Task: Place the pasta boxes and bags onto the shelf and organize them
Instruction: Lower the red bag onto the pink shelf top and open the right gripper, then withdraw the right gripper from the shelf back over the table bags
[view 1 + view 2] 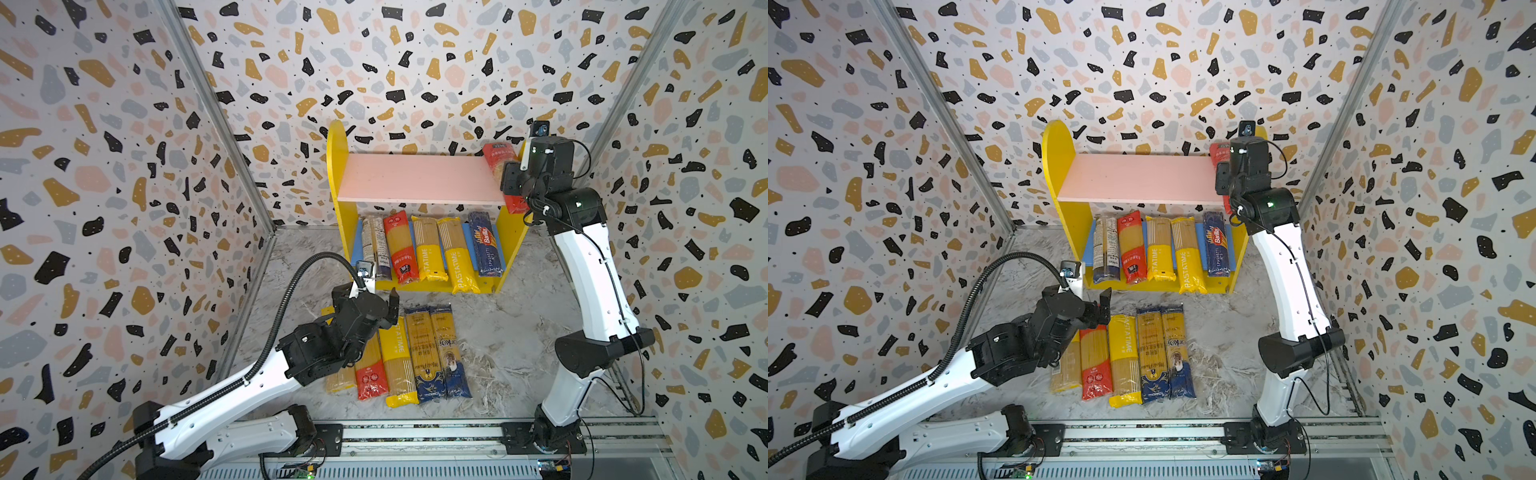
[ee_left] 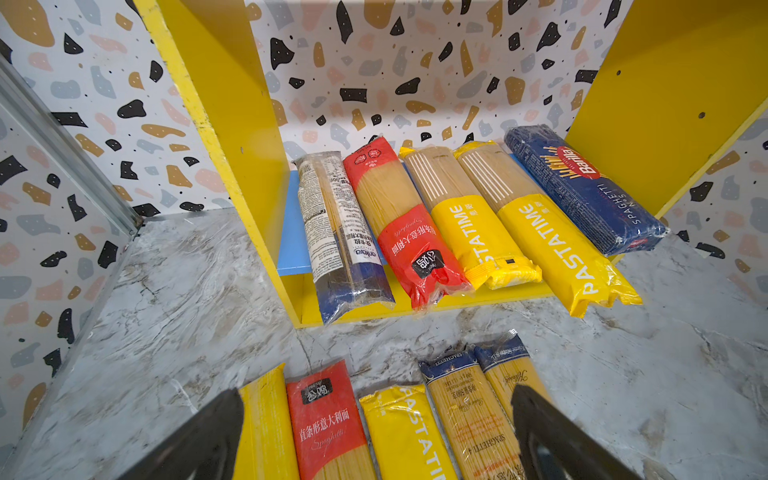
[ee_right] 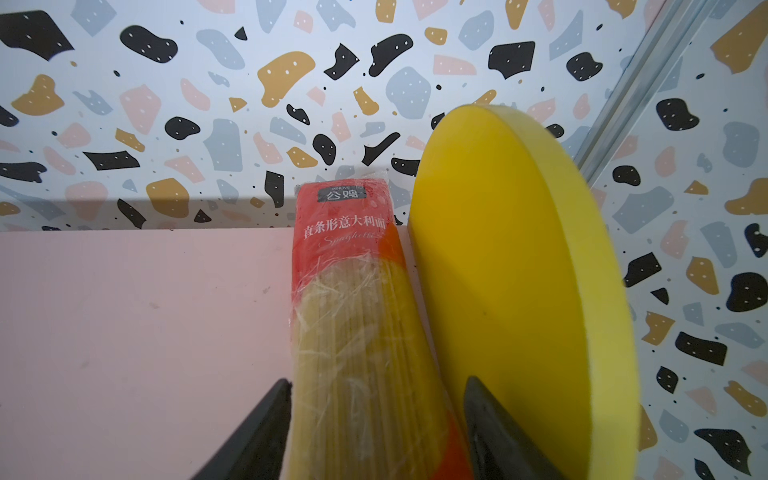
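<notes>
- The marbled tabletop (image 1: 519,332) carries everything. The shelf (image 1: 337,174) stands at its 12 o'clock side in both top views, backed by the speckled wall (image 1: 374,62).
- The pink upper board (image 1: 415,178) spans the shelf's yellow side panels, and the blue lower board (image 2: 293,232) sits beneath it.
- Five pasta packs lie side by side on the blue lower board, with their near ends overhanging the yellow front strip (image 2: 478,301). From 9 to 3 o'clock they are the navy-and-clear pack (image 1: 374,245), the lower red pack (image 1: 399,245), the first PASTATIME pack (image 1: 428,249), the second PASTATIME pack (image 1: 457,257) and the Barilla pack (image 1: 484,245).
- Five more lie in a row on the tabletop at 6 o'clock of the shelf. They are the plain yellow pack (image 1: 338,380), partly under the left arm (image 1: 249,382), the loose red pack (image 1: 370,374), the loose PASTATIME pack (image 1: 397,357) and two navy-and-gold spaghetti packs (image 1: 424,353).
- The upper red pack (image 3: 345,232) lies on the pink upper board at its 3 o'clock end, just beside the yellow side panel (image 3: 519,270). Its near end overhangs the board's front edge.
- The right tool (image 3: 376,382) sits astride the upper red pack with its jaws partly spread. One finger is at the pack's edge and a sliver of gap shows by the other, so the pack is not clamped.
- The left tool (image 1: 365,297) hovers above the 12 o'clock ends of the tabletop row, with its jaws spread wide and nothing between them.
</notes>
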Controlling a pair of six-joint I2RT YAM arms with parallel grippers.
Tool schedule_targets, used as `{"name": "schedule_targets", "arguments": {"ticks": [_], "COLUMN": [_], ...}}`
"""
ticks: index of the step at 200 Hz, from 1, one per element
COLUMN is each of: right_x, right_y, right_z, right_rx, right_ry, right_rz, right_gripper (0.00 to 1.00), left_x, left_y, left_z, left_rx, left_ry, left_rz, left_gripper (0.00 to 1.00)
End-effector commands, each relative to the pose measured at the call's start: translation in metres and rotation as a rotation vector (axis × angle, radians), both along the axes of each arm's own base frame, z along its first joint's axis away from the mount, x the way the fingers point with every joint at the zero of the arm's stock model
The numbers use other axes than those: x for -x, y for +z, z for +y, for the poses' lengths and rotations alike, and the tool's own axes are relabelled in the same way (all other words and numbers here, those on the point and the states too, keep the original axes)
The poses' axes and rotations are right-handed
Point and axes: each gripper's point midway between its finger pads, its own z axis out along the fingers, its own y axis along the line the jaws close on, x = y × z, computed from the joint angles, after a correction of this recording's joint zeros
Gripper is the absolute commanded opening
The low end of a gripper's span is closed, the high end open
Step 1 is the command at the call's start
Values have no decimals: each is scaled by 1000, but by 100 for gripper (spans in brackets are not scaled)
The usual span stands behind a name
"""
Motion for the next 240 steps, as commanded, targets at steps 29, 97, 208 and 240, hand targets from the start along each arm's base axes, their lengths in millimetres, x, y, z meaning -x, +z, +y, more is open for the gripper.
{"name": "schedule_targets", "arguments": {"ticks": [29,97,208,240], "right_x": [25,64,236,279], "right_y": [32,36,-108,-169], "right_z": [13,77,167,158], "right_rx": [-35,-37,-51,-83], "right_ry": [35,183,450,448], "right_rz": [-88,-93,163,270], "right_gripper": [66,66,67,68], "left_x": [5,15,30,33], "left_y": [19,17,-39,-66], "left_z": [10,30,53,41], "left_rx": [42,76,75,96], "left_ry": [9,39,75,37], "left_rz": [-43,-43,35,101], "left_gripper": [99,99,99,100]}}
